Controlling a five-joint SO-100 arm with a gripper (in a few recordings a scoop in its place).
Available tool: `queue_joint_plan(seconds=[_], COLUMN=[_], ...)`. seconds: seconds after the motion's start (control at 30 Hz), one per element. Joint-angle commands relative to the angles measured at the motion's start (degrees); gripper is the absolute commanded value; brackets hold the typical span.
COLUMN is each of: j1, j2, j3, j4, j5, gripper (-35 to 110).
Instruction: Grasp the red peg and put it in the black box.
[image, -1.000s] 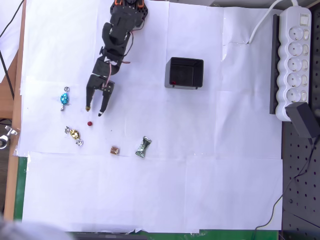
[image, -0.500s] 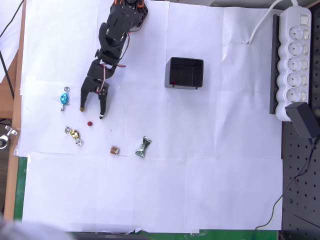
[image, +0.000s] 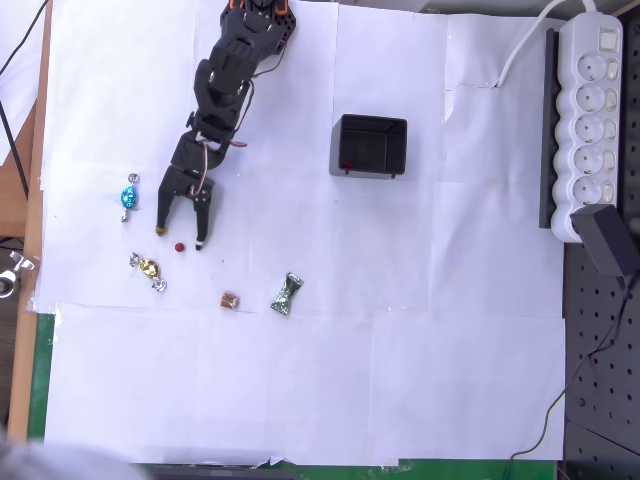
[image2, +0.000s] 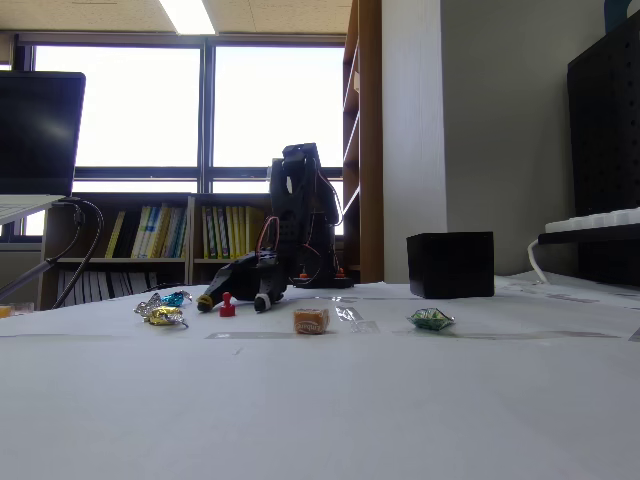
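Observation:
The red peg (image: 179, 247) is a tiny dark red dot on the white paper at the left; in the fixed view the peg (image2: 227, 306) stands upright. My black gripper (image: 179, 238) is lowered to the table and open, its two fingertips on either side of the peg with the peg just at the gap's mouth. In the fixed view the gripper (image2: 231, 301) lies low with the peg between its tips. The black box (image: 369, 146) sits to the right of the arm, also seen as the black box (image2: 450, 265) in the fixed view. A small red dot shows inside it.
A blue candy (image: 129, 197) lies left of the gripper, a gold candy (image: 148, 270) below-left, a brown cube (image: 230, 300) and a green candy (image: 287, 294) below-right. A white power strip (image: 590, 120) runs along the right edge.
The gripper has moved left and down toward the peg, from above-right of it to straddling it, staying open. The peg has not moved.

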Motion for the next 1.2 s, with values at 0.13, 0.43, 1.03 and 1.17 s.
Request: queue_joint_plan(seconds=[0.13,0.43,1.03,1.17], j1=[-1.4,-4.7,-7.0,-7.6], j2=[1.9,1.9,1.5,1.7], j3=[5.4,5.4,4.5,4.7], j4=[-0.7,-0.9,-0.6,-0.4], j5=[-0.4,1.0,1.7,1.8], gripper=[29,29,28,28])
